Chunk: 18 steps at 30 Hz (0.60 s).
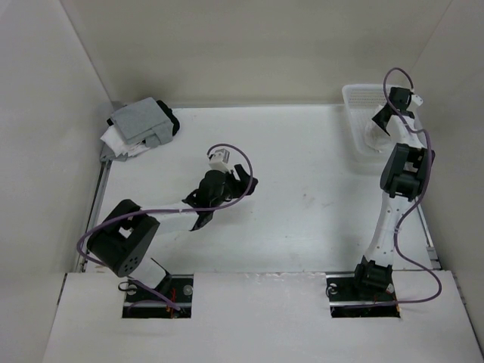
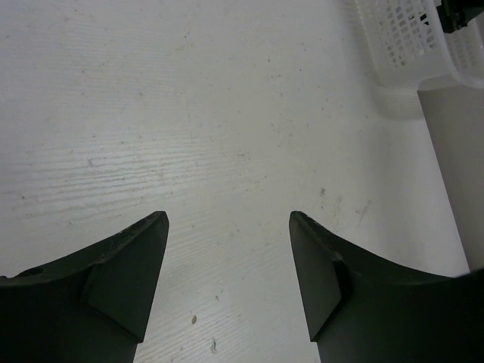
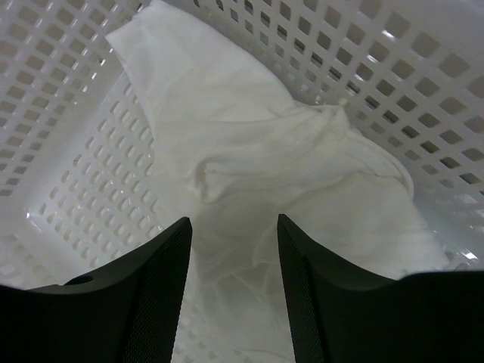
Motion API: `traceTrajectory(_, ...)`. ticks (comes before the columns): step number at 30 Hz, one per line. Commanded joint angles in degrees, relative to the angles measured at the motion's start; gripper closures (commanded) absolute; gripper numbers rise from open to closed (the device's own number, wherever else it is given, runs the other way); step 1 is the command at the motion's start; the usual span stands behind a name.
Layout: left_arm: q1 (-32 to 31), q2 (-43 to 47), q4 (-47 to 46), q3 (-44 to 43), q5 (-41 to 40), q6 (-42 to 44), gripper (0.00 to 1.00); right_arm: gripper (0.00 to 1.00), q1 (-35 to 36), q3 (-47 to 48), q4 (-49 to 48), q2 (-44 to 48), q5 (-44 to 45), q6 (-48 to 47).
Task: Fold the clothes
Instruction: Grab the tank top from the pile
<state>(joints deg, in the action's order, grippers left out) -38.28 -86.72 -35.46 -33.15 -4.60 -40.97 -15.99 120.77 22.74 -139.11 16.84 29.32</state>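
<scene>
The clothes (image 3: 265,151) are a crumpled white thin garment lying in a white lattice basket (image 3: 68,113) at the table's far right. From above, only a bit of the clothes (image 1: 372,138) shows under the arm. My right gripper (image 3: 233,219) reaches down into the basket (image 1: 354,97), jaws open, its fingers straddling a fold of the fabric without pinching it. In the top view, the right gripper (image 1: 380,121) sits over the basket's middle. My left gripper (image 2: 228,215) hangs open over bare table with nothing between its fingers. It is near the table's middle left (image 1: 231,198).
A stack of folded grey, white and black garments (image 1: 140,125) lies in the far left corner. The basket (image 2: 401,38) shows at the upper right of the left wrist view. White walls close in the table (image 1: 302,197) on three sides.
</scene>
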Motion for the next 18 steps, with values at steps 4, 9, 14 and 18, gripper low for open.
traceTrajectory(4, 3.26, 4.80, -3.91, 2.03, 1.44, -1.66, 0.36, 0.46, -1.72, 10.36, 9.69, -5.29, -4.00, 2.49)
traceTrajectory(9, 5.10, 7.78, -3.56, 3.61, 1.52, -2.01, 0.35, 0.53, -1.90, 11.33, 12.32, -5.82, -5.50, 1.02)
traceTrajectory(14, 8.43, 9.64, -3.30, 5.46, 1.70, -2.97, 0.35, 0.72, -0.49, 13.35, 15.05, -6.79, -5.15, -1.46)
traceTrajectory(18, 9.41, 8.50, -3.56, 5.29, 2.58, -3.68, 0.35, 0.94, -0.49, 11.78, 14.53, -5.83, -5.50, -0.94)
